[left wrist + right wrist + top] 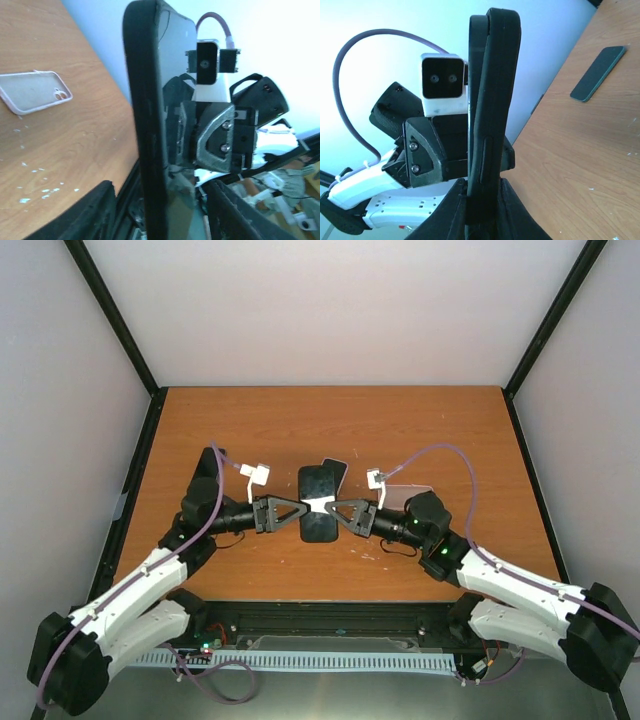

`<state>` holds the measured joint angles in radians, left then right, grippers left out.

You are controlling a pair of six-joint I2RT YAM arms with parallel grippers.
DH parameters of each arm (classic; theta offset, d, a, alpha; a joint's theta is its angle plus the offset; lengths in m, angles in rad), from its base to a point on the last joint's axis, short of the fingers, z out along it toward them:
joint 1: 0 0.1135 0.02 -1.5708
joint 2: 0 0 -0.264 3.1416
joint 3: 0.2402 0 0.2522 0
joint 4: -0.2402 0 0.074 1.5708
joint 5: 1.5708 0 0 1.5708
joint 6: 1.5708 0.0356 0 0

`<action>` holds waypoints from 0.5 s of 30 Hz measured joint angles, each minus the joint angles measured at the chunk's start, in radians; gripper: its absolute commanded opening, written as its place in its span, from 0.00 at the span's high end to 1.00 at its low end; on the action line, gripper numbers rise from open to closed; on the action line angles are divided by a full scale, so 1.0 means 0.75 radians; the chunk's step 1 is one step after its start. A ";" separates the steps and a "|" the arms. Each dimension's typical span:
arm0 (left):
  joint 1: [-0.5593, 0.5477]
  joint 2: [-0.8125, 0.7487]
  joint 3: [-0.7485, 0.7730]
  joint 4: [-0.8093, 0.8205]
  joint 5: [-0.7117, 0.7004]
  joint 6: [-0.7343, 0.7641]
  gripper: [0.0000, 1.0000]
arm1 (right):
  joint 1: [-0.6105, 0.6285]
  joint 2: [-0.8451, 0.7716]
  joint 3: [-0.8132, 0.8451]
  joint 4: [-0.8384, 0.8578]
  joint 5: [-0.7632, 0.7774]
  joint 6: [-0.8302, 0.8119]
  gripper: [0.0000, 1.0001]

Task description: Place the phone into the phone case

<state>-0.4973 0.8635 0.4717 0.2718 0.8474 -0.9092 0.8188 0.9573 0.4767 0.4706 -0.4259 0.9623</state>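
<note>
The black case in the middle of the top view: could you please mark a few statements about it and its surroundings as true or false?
1. The black case sits between the left gripper and the right gripper. True.
2. The right gripper is open and clear of the black case. False: it is shut on the case's edge.
3. A clear case lies on the table. True.
4. The phone beyond the grippers stands upright. False: it lies flat on the table.
</note>
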 measured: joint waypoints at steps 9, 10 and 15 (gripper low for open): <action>0.005 0.016 -0.027 0.144 0.121 -0.037 0.90 | 0.000 0.054 -0.002 0.069 -0.075 -0.008 0.72; 0.005 0.016 -0.027 0.147 0.136 -0.029 0.95 | 0.001 0.054 0.015 0.018 -0.075 -0.039 0.68; 0.006 0.017 -0.030 0.115 0.200 0.077 1.00 | 0.001 0.025 0.140 -0.208 -0.071 -0.180 0.42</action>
<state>-0.4927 0.8761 0.4496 0.3580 0.9974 -0.8513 0.8196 0.9764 0.5816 0.3149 -0.4793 0.8276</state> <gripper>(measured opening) 0.071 0.471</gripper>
